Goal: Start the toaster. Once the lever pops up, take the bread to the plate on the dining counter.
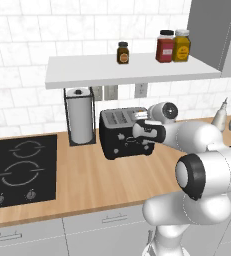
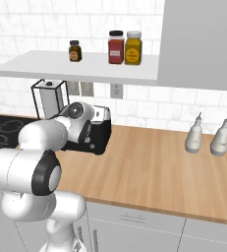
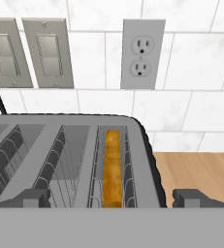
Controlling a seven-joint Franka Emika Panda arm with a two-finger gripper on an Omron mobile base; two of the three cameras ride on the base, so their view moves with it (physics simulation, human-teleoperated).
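The black toaster (image 1: 118, 137) stands on the wood-topped counter against the tiled wall, left of centre in the right base view (image 2: 101, 137). My gripper (image 1: 139, 131) hovers just over its right end. In the hand view the grey slotted top (image 3: 141, 160) fills the lower half. The bread (image 3: 112, 169), a thin golden-brown slice, stands on edge in the rightmost slot. My gripper (image 3: 113, 198) is open, one fingertip on each side of that slot's near end, holding nothing. The plate and the dining counter are out of view.
A paper-towel holder (image 1: 80, 116) stands just left of the toaster, and a black cooktop (image 1: 19, 170) lies further left. A shelf (image 1: 132, 70) with jars hangs above. Two bottles (image 2: 206, 135) stand to the right. A wall outlet (image 3: 142, 54) and switches sit behind the toaster.
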